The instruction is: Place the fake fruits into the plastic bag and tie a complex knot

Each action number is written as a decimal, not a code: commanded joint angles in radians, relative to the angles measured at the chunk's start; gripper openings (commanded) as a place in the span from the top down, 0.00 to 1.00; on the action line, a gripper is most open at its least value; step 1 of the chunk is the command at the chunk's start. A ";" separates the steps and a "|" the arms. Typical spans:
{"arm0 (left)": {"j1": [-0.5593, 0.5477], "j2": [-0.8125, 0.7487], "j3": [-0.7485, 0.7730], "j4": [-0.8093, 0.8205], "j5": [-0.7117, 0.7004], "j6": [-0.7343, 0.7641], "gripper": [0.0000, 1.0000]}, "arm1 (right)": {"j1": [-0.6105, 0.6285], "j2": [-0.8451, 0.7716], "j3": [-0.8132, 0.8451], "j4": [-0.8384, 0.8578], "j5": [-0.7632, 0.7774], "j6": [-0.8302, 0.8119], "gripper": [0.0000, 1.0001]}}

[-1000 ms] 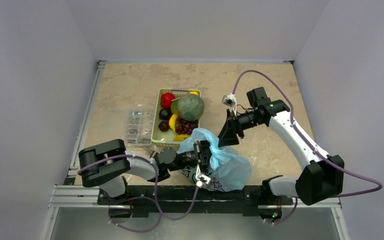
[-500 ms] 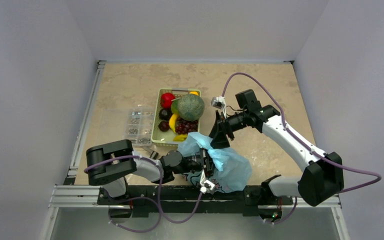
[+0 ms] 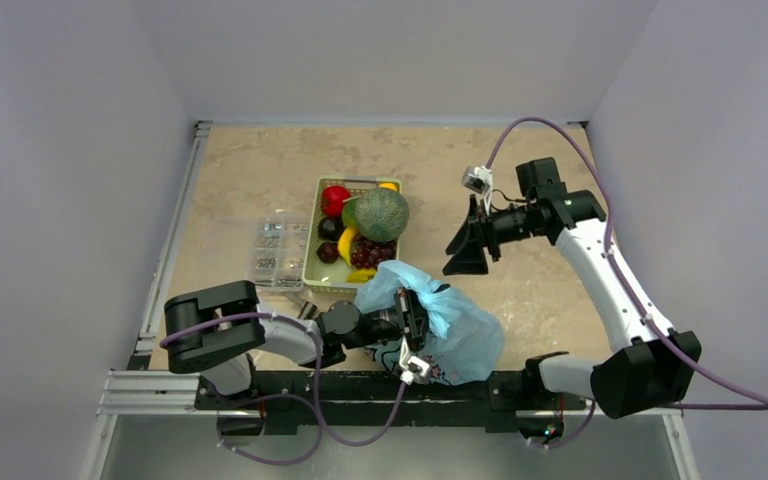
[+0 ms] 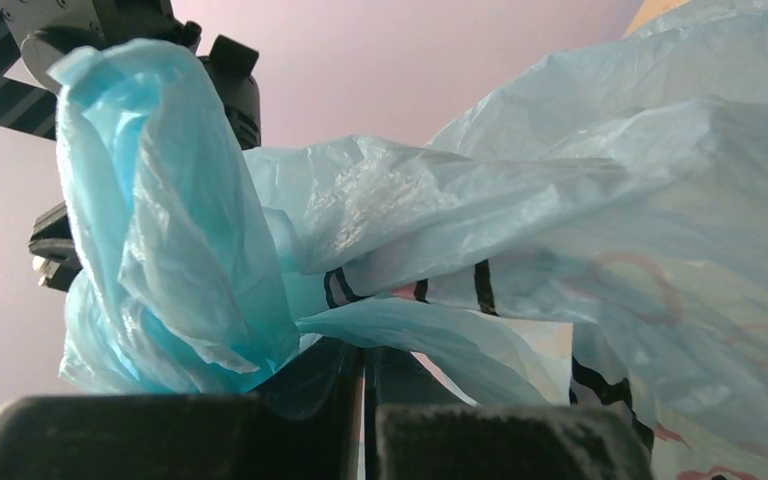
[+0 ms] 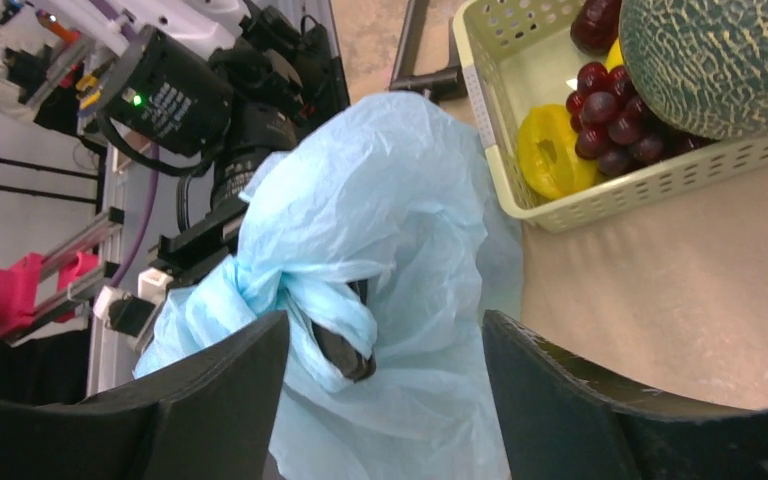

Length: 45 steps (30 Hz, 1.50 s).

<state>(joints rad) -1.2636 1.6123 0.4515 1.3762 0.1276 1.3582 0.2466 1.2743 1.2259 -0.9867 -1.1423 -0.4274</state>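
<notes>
The left gripper (image 3: 415, 320) is located at the lower centre of the top view. Its jaws are pressed together on a fold of the plastic bag (image 3: 465, 340). In the left wrist view the closed fingers (image 4: 300, 430) are seen at the bottom edge, with light-blue film rising directly from them. A bunched twist (image 4: 160, 250) of the film stands at the left of that frame.

The plastic bag rests on the table (image 3: 260, 170) at the lower centre of the top view, just below the basket (image 3: 312, 262). Printed dark lines are visible on its lower side.

The right gripper (image 3: 463, 250) is positioned right of centre in the top view, above the bag and apart from it. Its fingers are spread and nothing is held between them. In the right wrist view both fingers (image 5: 210, 400) frame the bag from the lower corners.

The fake fruits are contained in the basket at the centre of the top view: red apple (image 3: 335, 198), melon (image 3: 380, 213), grapes (image 3: 372, 250), banana (image 3: 348, 243) and small orange (image 3: 389, 186). No fruit can be seen in the bag.

A clear compartment box (image 3: 270, 255) lies just left of the basket.
</notes>
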 commanded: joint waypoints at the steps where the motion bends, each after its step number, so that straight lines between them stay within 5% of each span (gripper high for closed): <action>1: 0.004 -0.034 0.006 0.049 -0.012 0.028 1.00 | -0.038 -0.047 -0.021 -0.104 0.036 -0.024 0.39; 6: 0.006 -0.032 0.033 0.049 -0.034 0.042 1.00 | -0.040 -0.078 -0.082 -0.027 0.028 0.072 0.38; 9: 0.016 -0.028 0.057 0.049 -0.057 0.049 1.00 | -0.039 -0.052 -0.067 -0.076 0.021 0.004 0.27; 18: 0.049 -0.028 0.096 0.049 -0.104 0.067 1.00 | 0.021 0.002 -0.086 -0.073 -0.018 -0.024 0.26; 24: 0.067 -0.008 0.095 0.049 -0.082 0.060 1.00 | 0.140 -0.088 -0.158 0.172 0.034 0.140 0.27; 31: 0.066 0.003 0.085 0.050 -0.067 0.058 1.00 | 0.138 -0.099 -0.129 0.082 0.117 0.002 0.28; 35: 0.066 -0.004 0.090 0.048 -0.070 0.057 1.00 | 0.020 -0.115 -0.101 0.034 0.130 -0.109 0.23; 40: 0.066 -0.013 0.076 0.048 -0.061 0.055 1.00 | -0.025 -0.249 -0.128 0.082 0.113 -0.154 0.28; 45: 0.064 -0.017 0.075 0.049 -0.052 0.052 1.00 | -0.024 -0.494 -0.258 0.379 0.186 -0.154 0.43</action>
<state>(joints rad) -1.2045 1.6115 0.5095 1.3705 0.0563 1.4075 0.2207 0.9489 1.0389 -0.8341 -1.0061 -0.5385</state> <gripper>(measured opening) 0.006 0.621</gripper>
